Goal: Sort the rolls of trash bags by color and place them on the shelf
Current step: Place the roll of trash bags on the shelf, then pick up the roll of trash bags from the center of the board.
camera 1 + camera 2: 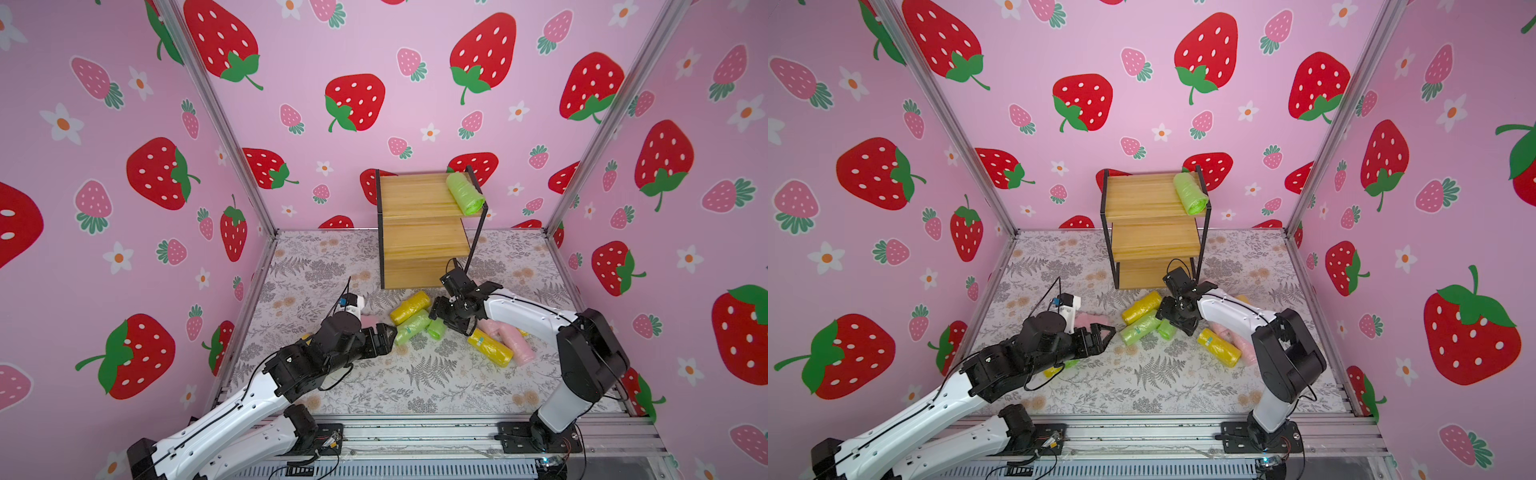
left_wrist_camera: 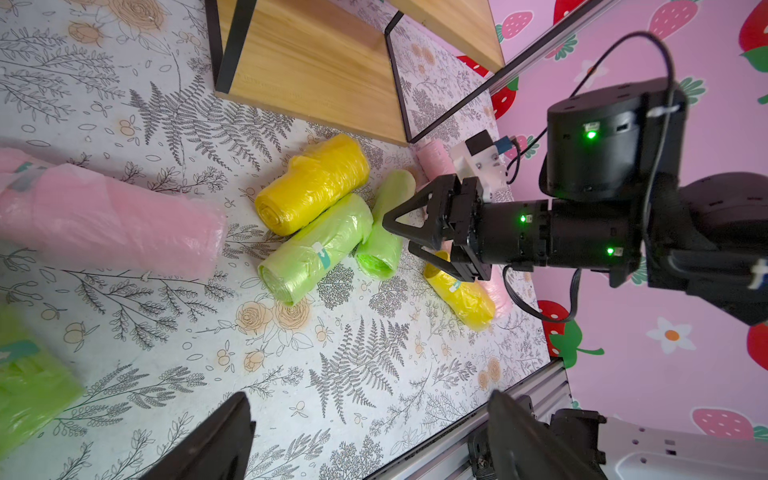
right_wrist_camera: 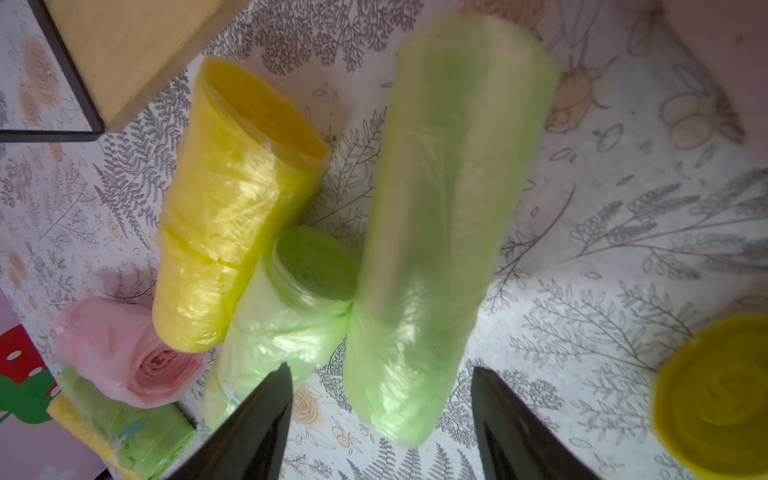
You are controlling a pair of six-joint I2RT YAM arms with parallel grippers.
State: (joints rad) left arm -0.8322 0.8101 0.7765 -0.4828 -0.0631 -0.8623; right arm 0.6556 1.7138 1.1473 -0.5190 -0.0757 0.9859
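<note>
Nearest me, my left gripper point(image 1: 1108, 332) hangs over the floral-print table mat point(image 1: 415, 386), jaws spread wide with nothing between them. It has no part in this pick, and I would leave it clear of the pile.

Farther in, my right gripper point(image 3: 381, 368) is low over the long light green crinkly plastic roll point(image 3: 440, 216), one finger on each side, jaws apart and, as far as the wrist view shows, not pressing the film. That roll lies on the mat, its flank touching the end of a second light green roll point(image 3: 286, 316), which lies against a yellow plastic roll point(image 3: 232, 208); a pale pink roll point(image 3: 124, 349) lies just past those.

I judge the step in hand to be the grasp on the long green roll. To do it well I would centre the fingers across its width, close nearer its middle than its end (the wrap looks soft and should squash, so a firm squeeze is wanted), and see that the finger on the crowded side goes down beside the neighbour without snagging it. Then lift straight up before swinging away.

Farthest, the three-tier shelf of black metal frame and light wooden boards point(image 1: 415, 195) stands toward the back, with one light green roll point(image 1: 465, 193) lying at one end of its top board. I reckon this roll belongs beside it, laid so it cannot roll off.
</note>
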